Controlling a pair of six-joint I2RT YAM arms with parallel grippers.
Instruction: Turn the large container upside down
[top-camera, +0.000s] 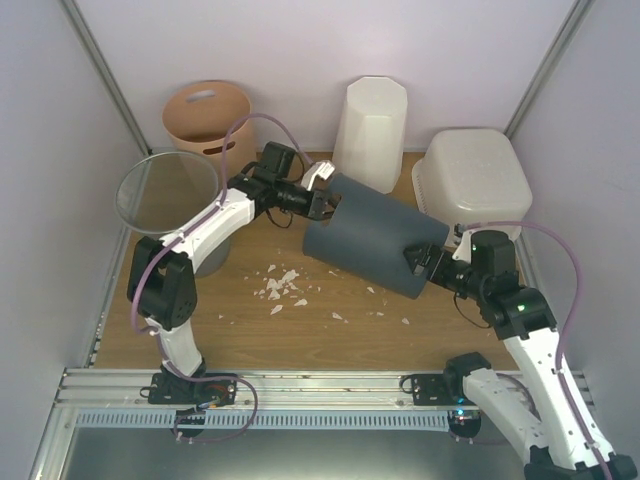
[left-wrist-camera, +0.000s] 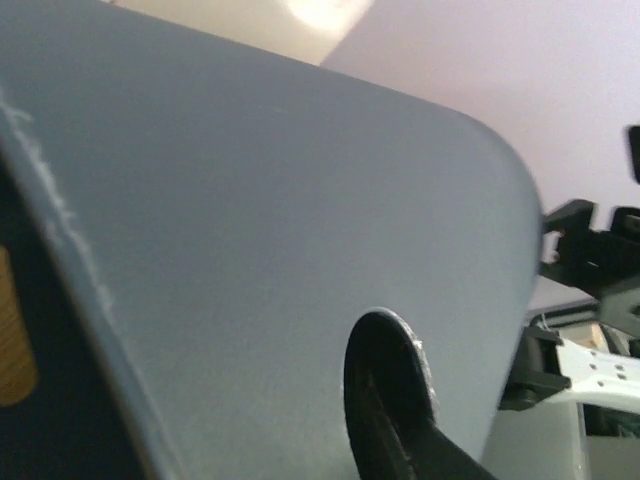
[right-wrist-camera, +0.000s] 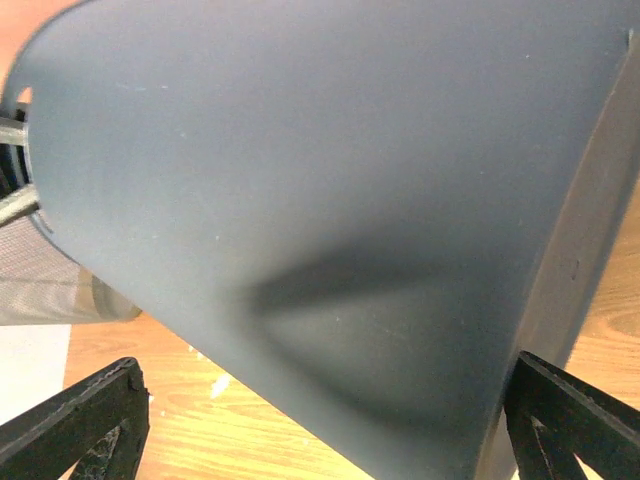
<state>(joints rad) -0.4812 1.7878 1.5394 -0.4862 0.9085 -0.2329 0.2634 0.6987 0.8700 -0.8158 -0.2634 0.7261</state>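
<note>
The large container (top-camera: 470, 180), a wide translucent-white tub, sits at the back right, and no opening shows from above. Neither gripper touches it. A dark grey bin (top-camera: 375, 235) lies on its side mid-table between both arms. My left gripper (top-camera: 325, 203) is at that bin's left rim. In the left wrist view one finger (left-wrist-camera: 390, 400) pokes through the bin's handle hole, and the other finger is hidden. My right gripper (top-camera: 420, 262) is at the bin's right end, jaws spread wide. Its fingers (right-wrist-camera: 80, 420) flank the bin's wall (right-wrist-camera: 330, 200).
A peach bin (top-camera: 207, 115) stands at the back left, a tall white faceted bin (top-camera: 370, 130) at the back centre, and a grey wire-mesh bin (top-camera: 170, 200) on the left. White crumbs (top-camera: 285, 285) lie on the wooden table (top-camera: 330, 340). Walls close in on both sides.
</note>
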